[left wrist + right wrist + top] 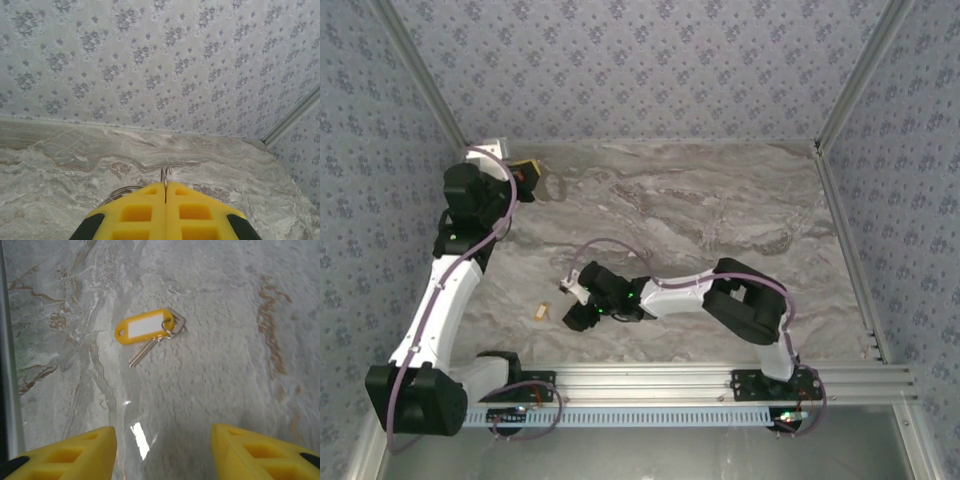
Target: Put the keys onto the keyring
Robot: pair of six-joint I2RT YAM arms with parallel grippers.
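Yellow fingers (70, 452) of the right jaws stand wide apart at the bottom of the right wrist view. They hold nothing, and bare marble tabletop (225, 365) shows between them. Just beyond them the key (142, 353) lies flat on the tabletop, joined by a small split ring (168, 327) to a yellow tag (144, 327) with a white label.

From above, the right arm (720, 295) reaches leftwards low over the near half of the tabletop. Its jaws are near the key (544, 311) but apart from it. The left arm (445, 290) extends to the far left corner.

There the left jaws are closed. In the left wrist view their yellow fingers (135, 212) meet along one seam. A thin grey wire of the keyring (165, 175) sticks up from that seam, pinched between them, and more of the loop curves out at the left. From above, the keyring (555, 188) shows as a faint oval just right of those jaws, well apart from the key. Patterned wallpaper (150, 60) rises behind.
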